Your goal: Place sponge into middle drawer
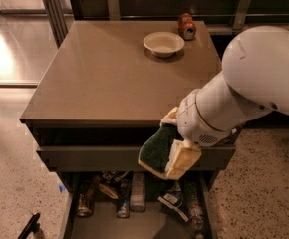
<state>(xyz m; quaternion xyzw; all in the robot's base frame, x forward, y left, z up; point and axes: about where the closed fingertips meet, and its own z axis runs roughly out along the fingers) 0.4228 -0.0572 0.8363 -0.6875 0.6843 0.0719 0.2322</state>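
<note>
My gripper (170,146) is shut on the sponge (157,151), dark green scouring face toward the camera with a yellow foam edge at the bottom. A cream padded finger (184,159) presses on its right side. The sponge hangs in front of the cabinet's front edge, over the scratched grey front panel (99,157). Below it the middle drawer (134,224) stands pulled out, its grey floor cluttered with cans, bottles and wrappers. My white arm (249,83) comes in from the right.
The brown cabinet top (104,68) carries a cream bowl (164,43) and a red-brown can (186,26) at the back right. A dark object (29,226) lies on the speckled floor at the lower left. A metal frame stands at the back left.
</note>
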